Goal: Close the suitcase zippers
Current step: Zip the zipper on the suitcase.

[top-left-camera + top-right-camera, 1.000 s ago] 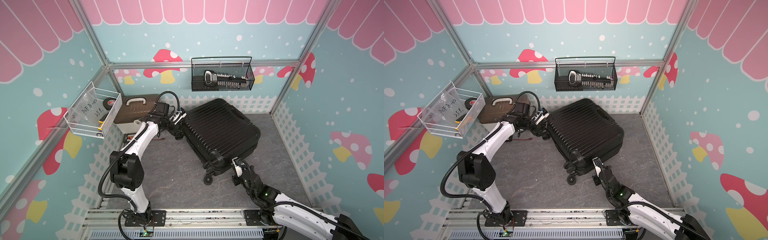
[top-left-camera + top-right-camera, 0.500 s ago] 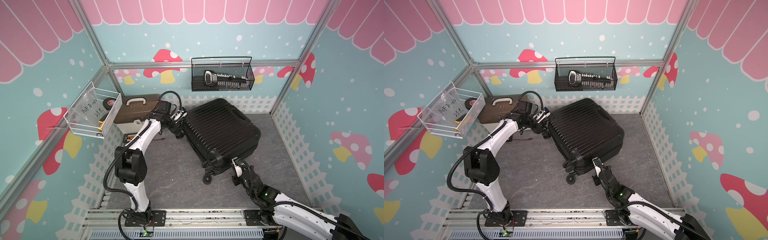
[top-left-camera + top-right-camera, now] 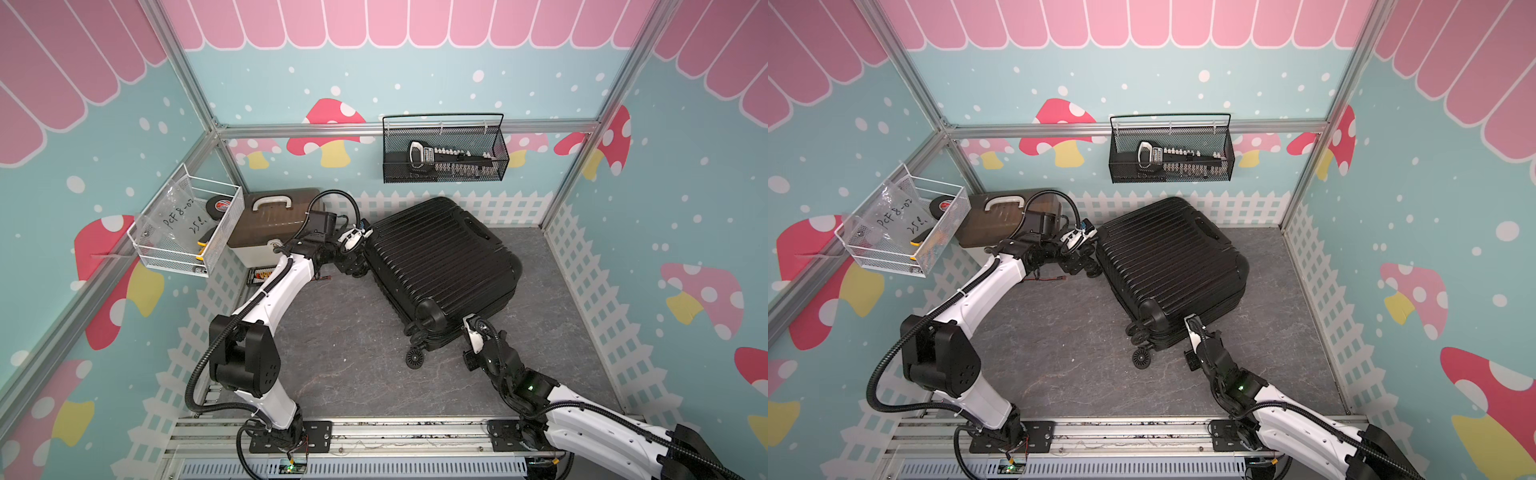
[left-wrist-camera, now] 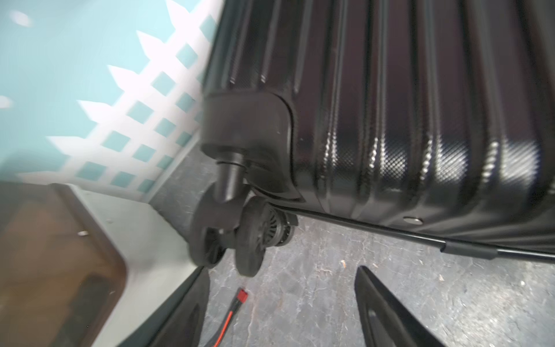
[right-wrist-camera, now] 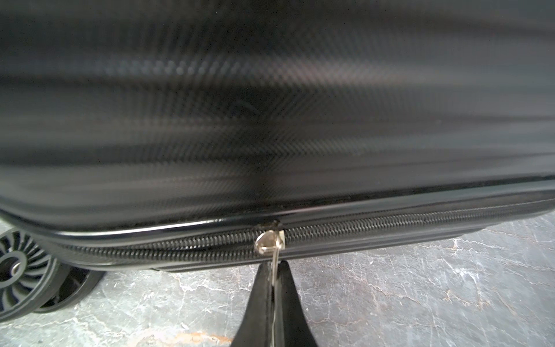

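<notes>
Silver zipper pull point(image 5: 271, 244) tight within right tool point(image 5: 274, 281); left tool point(image 4: 281, 269) wide, beside wheel point(image 4: 252, 237) of suitcase point(image 4: 420, 120).

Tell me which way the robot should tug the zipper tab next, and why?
Probably slide it toward the caster wheel. The right end effector pinches the zipper pull, and the zipper teeth look parted on the wheel side but joined on the other.

toolbox point(image 3: 266, 235): beige, brown lid, wht handle, back-L corner | wht wire basket point(image 3: 174, 262) on L wall: tape roll point(image 3: 220, 204) + clear bag point(image 3: 178, 216) | blk mesh basket point(image 3: 444, 173) on back wall: socket set point(image 3: 453, 164) | red/blk cable point(image 4: 231, 315) on floor nr toolbox
</notes>
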Controlling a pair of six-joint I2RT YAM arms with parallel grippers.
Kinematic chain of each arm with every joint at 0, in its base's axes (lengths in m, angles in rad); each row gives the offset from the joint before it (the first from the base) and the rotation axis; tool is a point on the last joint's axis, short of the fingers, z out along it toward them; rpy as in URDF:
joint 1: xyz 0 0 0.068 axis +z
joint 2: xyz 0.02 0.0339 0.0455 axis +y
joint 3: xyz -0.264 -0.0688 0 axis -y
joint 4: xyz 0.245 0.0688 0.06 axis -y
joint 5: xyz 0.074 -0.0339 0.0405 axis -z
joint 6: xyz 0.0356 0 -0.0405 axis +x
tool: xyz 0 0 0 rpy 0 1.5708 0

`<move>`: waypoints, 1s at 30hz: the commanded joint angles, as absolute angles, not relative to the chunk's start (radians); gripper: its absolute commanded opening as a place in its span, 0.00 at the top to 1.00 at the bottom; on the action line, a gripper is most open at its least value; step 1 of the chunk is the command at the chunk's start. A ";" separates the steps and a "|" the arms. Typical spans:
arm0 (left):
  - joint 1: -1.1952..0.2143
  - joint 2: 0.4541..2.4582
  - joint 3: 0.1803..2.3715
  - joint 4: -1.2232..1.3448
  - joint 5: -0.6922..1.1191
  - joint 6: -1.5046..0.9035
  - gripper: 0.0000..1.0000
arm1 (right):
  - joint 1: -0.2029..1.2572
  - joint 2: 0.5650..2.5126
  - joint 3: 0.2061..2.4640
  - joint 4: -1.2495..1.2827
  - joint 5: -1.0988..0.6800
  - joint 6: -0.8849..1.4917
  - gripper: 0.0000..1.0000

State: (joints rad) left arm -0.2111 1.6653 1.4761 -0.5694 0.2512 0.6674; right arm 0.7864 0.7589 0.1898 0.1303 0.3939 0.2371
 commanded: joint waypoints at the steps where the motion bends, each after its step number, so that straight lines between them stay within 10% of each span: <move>1: -0.196 1.683 1.494 -0.533 0.235 0.704 0.22 | 0.784 0.758 0.198 0.140 0.417 0.244 1.00; 16: -0.156 1.952 1.780 -0.789 0.346 0.769 0.24 | 0.784 0.764 0.198 0.140 0.416 0.245 1.00; 23: -0.156 1.977 1.820 -0.824 0.335 0.693 0.67 | 0.784 0.771 0.202 0.138 0.413 0.245 1.00; 30: -0.156 1.823 1.669 -0.827 0.269 0.523 0.71 | 0.784 0.777 0.211 0.139 0.406 0.229 1.00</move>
State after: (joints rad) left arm -0.1547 1.9175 1.7237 -0.7567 0.2932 0.6437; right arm 0.7853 0.7704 0.1902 0.1356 0.4091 0.2371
